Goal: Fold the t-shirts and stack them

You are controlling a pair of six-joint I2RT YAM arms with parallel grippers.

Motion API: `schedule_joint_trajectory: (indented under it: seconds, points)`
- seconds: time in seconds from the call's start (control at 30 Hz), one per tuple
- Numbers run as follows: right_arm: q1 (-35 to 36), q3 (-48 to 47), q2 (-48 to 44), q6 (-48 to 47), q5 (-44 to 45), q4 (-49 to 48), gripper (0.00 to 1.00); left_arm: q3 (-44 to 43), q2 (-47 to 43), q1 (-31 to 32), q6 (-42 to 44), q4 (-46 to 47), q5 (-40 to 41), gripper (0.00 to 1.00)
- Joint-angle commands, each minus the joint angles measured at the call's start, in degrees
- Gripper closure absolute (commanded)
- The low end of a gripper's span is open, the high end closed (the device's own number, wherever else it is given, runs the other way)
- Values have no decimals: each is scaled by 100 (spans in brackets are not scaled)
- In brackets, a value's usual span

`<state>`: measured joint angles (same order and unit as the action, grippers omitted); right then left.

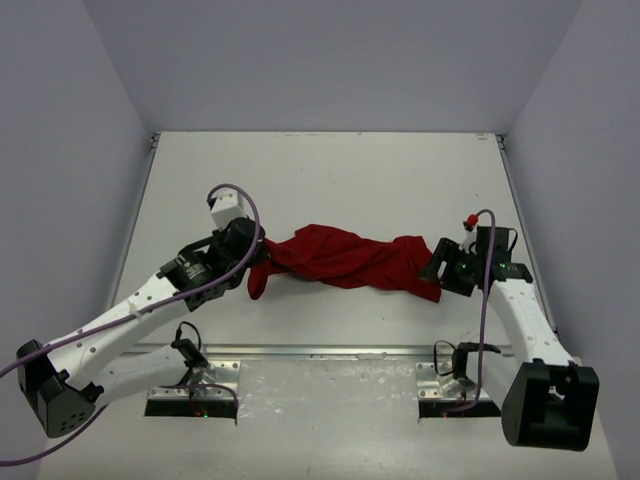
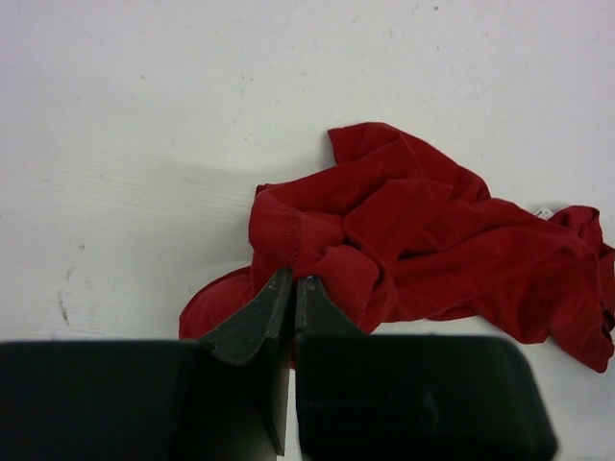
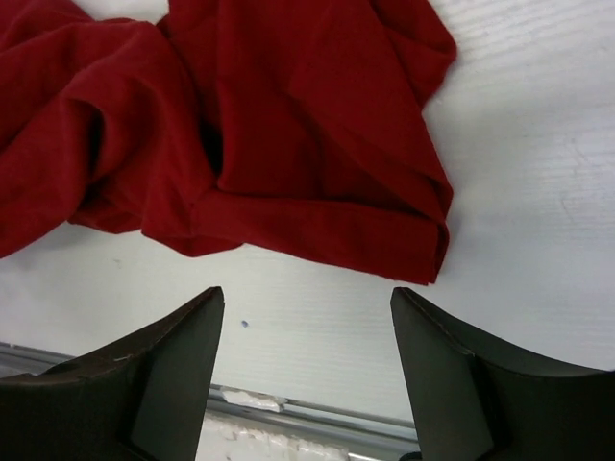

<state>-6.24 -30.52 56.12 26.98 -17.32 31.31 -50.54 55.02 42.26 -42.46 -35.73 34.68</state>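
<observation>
One deep-red t-shirt (image 1: 345,258) lies crumpled in a long bunch across the middle of the white table. My left gripper (image 1: 258,262) is at its left end, jaws shut on a fold of the cloth; the left wrist view has the t-shirt (image 2: 432,240) spreading right from the pinched gripper (image 2: 294,277). My right gripper (image 1: 437,268) sits at the shirt's right end. In the right wrist view the gripper (image 3: 307,293) is open, holding nothing, and the t-shirt (image 3: 288,125) ends at a hemmed edge just beyond its fingertips.
A metal rail (image 1: 330,352) runs along the near side of the table (image 1: 330,180), with both arm bases nearer the camera. Pale walls close in the left, right and far sides.
</observation>
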Motion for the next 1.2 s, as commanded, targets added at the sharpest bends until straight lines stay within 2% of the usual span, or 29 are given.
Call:
schedule_joint_trajectory:
  seconds: [0.0, 0.07, 0.2, 0.3, 0.43, 0.5, 0.53, 0.6, 0.67, 0.77, 0.8, 1.0, 1.17]
  points:
    - [52, -33, 93, -290, -447, -801, 28, 123, -89, -60, -8, 285, 109, 100]
    - [140, -15, 127, -273, -80, -1083, 25, 194, -62, -60, -8, 303, 118, 100]
    - [246, -366, 1014, -448, 9, -1109, 27, 361, -18, -60, -26, 426, 39, 100]
    - [553, -402, 1375, -422, 229, -1171, 31, 387, -18, -60, -8, 479, 13, 100]
    - [1019, -279, 1656, -431, 379, -1329, 40, 344, -9, -60, 27, 452, 83, 100]
    - [1037, -174, 1736, -422, 335, -1461, 47, 343, -9, -60, 27, 444, 83, 100]
    - [1037, -147, 1727, -404, 335, -1487, 54, 343, -1, -60, 27, 444, 83, 100]
    - [1046, -103, 1675, -387, 413, -1505, 57, 361, -1, -60, 27, 426, 92, 100]
    - [1046, -120, 1657, -413, 484, -1523, 66, 396, -1, -60, 27, 452, 109, 100]
    - [1037, -164, 1753, -457, 546, -1549, 85, 422, 17, -60, 27, 479, 110, 100]
    - [1046, -173, 1753, -431, 546, -1549, 98, 431, 34, -60, 27, 487, 101, 100]
    - [1090, -217, 1087, -220, 633, -1066, 99, 344, 0, -60, 53, 391, 136, 99]
    - [1099, -620, -345, -53, 817, -277, 99, 36, -229, -60, 176, 285, 31, 100]
